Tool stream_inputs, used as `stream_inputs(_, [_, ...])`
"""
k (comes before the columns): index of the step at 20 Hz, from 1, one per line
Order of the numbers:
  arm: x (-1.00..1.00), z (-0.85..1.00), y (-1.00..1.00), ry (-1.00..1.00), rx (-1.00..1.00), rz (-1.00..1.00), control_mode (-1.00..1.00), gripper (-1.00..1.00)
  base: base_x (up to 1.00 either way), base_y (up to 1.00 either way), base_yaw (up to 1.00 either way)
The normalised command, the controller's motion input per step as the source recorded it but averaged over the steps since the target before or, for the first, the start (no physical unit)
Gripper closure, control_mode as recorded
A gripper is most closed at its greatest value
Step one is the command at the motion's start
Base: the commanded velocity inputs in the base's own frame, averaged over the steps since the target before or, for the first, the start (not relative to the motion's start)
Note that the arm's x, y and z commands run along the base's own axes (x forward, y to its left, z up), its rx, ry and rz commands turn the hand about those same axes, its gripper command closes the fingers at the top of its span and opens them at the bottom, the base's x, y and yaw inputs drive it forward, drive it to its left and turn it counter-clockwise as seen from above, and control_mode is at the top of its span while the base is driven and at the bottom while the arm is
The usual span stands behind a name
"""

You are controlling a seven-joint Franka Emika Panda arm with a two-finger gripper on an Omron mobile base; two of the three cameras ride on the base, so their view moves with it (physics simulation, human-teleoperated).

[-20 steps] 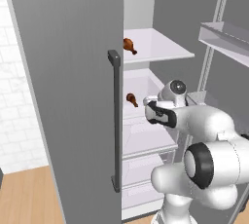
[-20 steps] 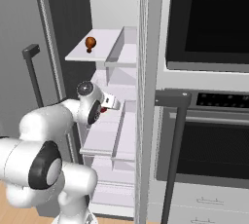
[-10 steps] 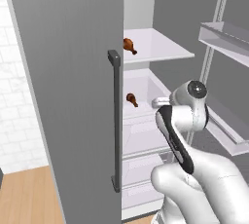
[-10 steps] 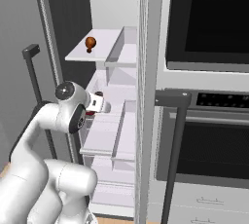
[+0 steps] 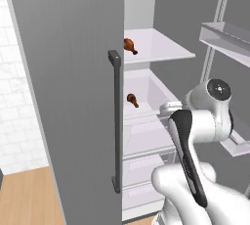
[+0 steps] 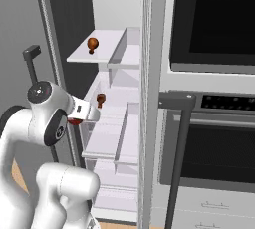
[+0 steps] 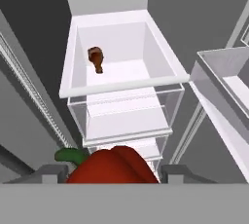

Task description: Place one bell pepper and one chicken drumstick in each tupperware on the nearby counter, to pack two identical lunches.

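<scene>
My gripper (image 7: 113, 173) is shut on a red bell pepper (image 7: 112, 167) with a green stem, held in front of the open fridge. In the right base view the pepper (image 6: 74, 121) shows red under the hand (image 6: 85, 111), just outside the fridge's left edge. One brown chicken drumstick (image 5: 130, 46) (image 6: 92, 43) lies on the upper white shelf. A second drumstick (image 5: 132, 100) (image 6: 100, 98) (image 7: 96, 58) lies in the white bin below, ahead of the gripper. The tupperware and the counter are out of view.
The grey fridge door (image 5: 68, 97) with its dark handle (image 5: 115, 121) stands closed on the left. Door racks (image 5: 227, 33) jut out on the right. Clear drawers (image 7: 126, 116) sit under the bin. An oven (image 6: 214, 29) with a long handle (image 6: 178, 143) stands right of the fridge.
The arm has drawn back from the fridge shelves with the pepper in its grip, and its elbow has swung up closer to the cameras. Both drumsticks lie unmoved.
</scene>
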Motion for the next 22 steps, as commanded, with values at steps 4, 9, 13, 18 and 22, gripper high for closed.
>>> stream_inputs(4, [-0.25, 0.04, 0.01, 0.00, 0.00, 0.01, 1.00, 1.00, -0.75, 0.02, 0.04])
stream_inputs(9, [0.00, 0.00, 0.00, 0.00, 0.00, 0.00, 1.00, 1.00, -1.00, 0.00, 0.02])
stream_inputs(13, [0.00, 0.00, 0.00, 0.00, 0.00, 0.00, 1.00, 1.00, -1.00, -0.51, -0.03])
stream_inputs(18, [0.00, 0.00, 0.00, 0.00, 0.00, 0.00, 1.00, 1.00, -0.92, -0.98, -0.13])
stream_inputs(22, [0.00, 0.00, 0.00, 0.00, 0.00, 0.00, 1.00, 1.00, -0.36, -1.00, -0.17])
